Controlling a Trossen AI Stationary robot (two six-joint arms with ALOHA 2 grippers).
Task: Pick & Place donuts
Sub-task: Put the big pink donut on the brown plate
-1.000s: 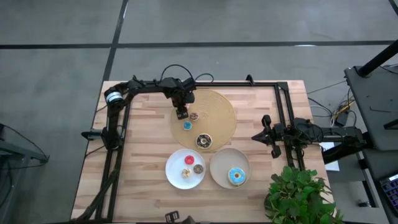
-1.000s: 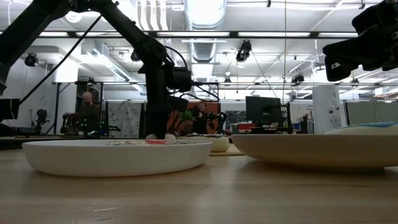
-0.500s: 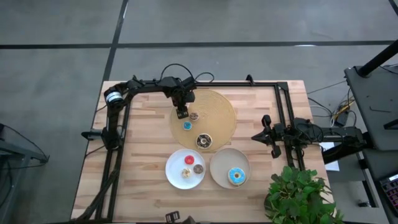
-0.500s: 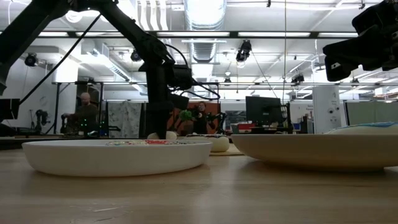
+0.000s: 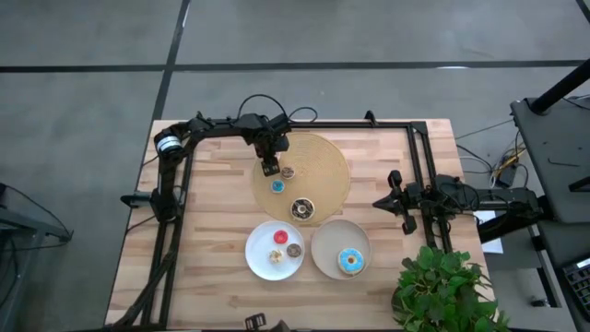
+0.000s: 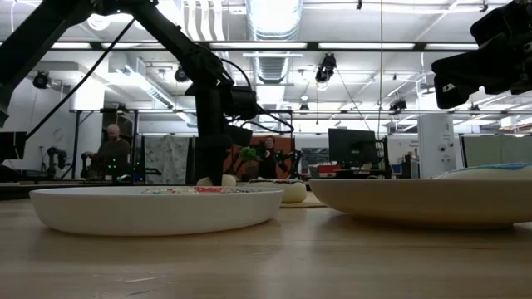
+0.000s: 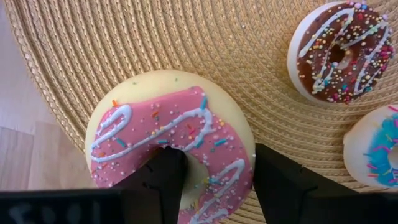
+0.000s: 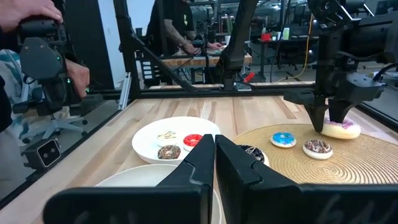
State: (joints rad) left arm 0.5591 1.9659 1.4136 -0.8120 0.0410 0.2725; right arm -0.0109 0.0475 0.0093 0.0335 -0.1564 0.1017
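One finger of the left pincer (image 7: 211,180) is sitting through the pink donut (image 7: 171,146) hole, poised to grip its ring off-centre, risking twisting loose; right pincer (image 8: 214,149) idling closed.

Grey floor (image 5: 83,111) (lab beyond, ceiling lights)

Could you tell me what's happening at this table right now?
The left gripper is down on the round woven mat, its fingers straddling one side of the pink donut's ring, one finger in the hole and one outside. The donut rests on the mat near its edge. A small chocolate donut and a small blue donut lie nearby. The right gripper waits shut at the table's right side. One white plate already holds three tiny donuts.
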